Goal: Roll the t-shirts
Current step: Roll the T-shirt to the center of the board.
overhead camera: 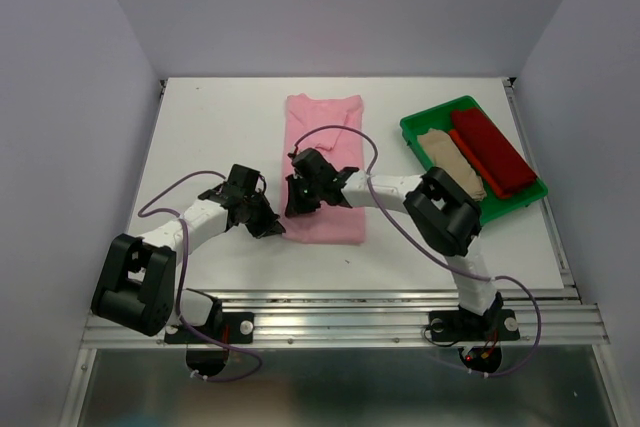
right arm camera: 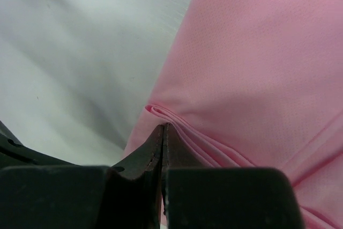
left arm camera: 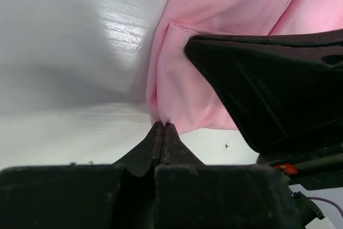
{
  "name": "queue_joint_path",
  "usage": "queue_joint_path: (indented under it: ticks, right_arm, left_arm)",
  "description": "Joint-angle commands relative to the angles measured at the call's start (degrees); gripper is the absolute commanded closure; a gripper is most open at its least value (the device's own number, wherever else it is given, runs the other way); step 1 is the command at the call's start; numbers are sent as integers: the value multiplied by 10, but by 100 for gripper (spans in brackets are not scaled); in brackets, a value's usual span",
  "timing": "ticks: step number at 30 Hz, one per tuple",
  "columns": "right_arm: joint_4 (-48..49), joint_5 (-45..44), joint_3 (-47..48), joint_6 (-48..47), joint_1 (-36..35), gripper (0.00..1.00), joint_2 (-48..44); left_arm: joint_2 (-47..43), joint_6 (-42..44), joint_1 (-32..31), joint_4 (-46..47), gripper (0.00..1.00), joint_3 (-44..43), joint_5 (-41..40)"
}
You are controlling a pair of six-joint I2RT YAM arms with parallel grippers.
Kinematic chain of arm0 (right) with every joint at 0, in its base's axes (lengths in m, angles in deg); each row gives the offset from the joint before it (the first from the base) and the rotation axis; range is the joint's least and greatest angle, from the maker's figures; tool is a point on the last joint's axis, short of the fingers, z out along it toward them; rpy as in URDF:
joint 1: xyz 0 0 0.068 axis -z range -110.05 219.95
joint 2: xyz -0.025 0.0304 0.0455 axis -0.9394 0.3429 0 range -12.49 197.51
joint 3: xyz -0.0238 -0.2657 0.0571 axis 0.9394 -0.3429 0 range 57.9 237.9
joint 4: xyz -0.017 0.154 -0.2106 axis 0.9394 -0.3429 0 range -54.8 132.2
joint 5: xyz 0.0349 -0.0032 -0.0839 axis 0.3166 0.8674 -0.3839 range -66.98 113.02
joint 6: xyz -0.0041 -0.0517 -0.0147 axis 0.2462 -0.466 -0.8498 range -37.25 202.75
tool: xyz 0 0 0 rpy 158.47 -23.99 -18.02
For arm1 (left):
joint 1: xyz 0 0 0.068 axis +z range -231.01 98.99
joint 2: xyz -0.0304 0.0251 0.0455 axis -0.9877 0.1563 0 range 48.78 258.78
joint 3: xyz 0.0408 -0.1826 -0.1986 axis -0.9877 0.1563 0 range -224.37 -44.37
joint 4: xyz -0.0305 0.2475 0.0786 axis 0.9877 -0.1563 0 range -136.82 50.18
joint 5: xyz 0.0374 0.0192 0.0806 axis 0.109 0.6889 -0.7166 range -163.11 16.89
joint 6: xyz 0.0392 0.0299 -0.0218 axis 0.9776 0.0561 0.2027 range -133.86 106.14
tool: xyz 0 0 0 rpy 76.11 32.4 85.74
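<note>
Tee (overhead camera: 325, 127) in L tool (left arm camera: 163, 126) (+R tool (right arm camera: 163, 127))

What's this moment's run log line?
left gripper: shut on pink t-shirt edge | right gripper: shut on same edge | pink t-shirt: flat, unrolled | green tray: beige t-shirt, dark red t-shirt

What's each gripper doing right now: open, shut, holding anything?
Left gripper: closed, pinching the edge of the pink t-shirt.
Right gripper: closed, pinching a fold at the same shirt's edge.

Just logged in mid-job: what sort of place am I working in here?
Probably a lab test booth, not a home: white table boxed in by plain walls, metal rail along its near edge, one pink t-shirt.
</note>
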Motion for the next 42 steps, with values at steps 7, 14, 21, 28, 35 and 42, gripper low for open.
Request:
queue_joint_path:
  ticks: [7,14,21,28,35,42]
  right_arm:
    - [-3,-81,-82,-8,28,99,-163]
    - [-9,-87,-183,10,35,99,-201]
    - [-16,-116,-233,18,53,99,-220]
    - [-42,-133,-225,5,58,99,-218]
    - [-63,-182,-237,-4,79,99,-295]
    - [-66,-180,-275,-6,93,99,-286]
  left_arm:
    - [-9,3,0,8,100,-6,6]
    - [-9,4,1,8,100,-10,8]
    - [-14,5,3,4,100,-10,6]
    - [-12,7,3,2,100,-11,3]
    - [-10,8,3,1,100,-13,3]
    - [-9,9,3,2,100,-13,3]
